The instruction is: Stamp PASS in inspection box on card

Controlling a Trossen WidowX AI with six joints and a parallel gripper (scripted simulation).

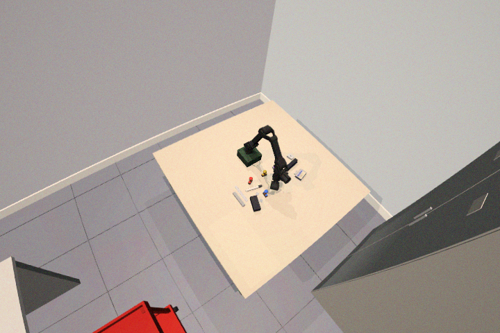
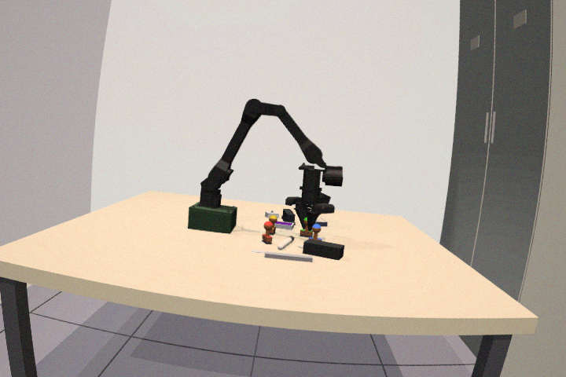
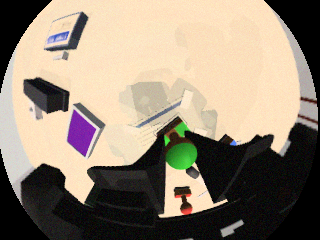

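Note:
My gripper [image 2: 309,227] [image 3: 174,135] points down, shut on the green-knobbed stamp [image 3: 181,154], whose brown and green base sits over the card [image 3: 159,114]. A thin dark outline shows beside that base. Whether the base touches the card, and what print lies under it, cannot be seen. The purple ink pad [image 3: 84,131] [image 2: 284,225] lies open to the left in the wrist view. A red stamp [image 1: 250,180] [image 2: 268,231] [image 3: 185,202], a yellow stamp [image 1: 264,173] [image 2: 273,222] and a blue stamp [image 1: 265,193] [image 2: 316,232] stand nearby. No stamp's lettering is readable.
A black block [image 1: 255,203] [image 2: 322,250], a grey bar [image 1: 238,198] [image 2: 288,257] and a white marker [image 1: 253,188] [image 2: 285,243] lie near the stamps. Beyond the pad are a long black object [image 1: 292,164] [image 3: 45,95] and a blue-labelled box [image 1: 301,174] [image 3: 66,31].

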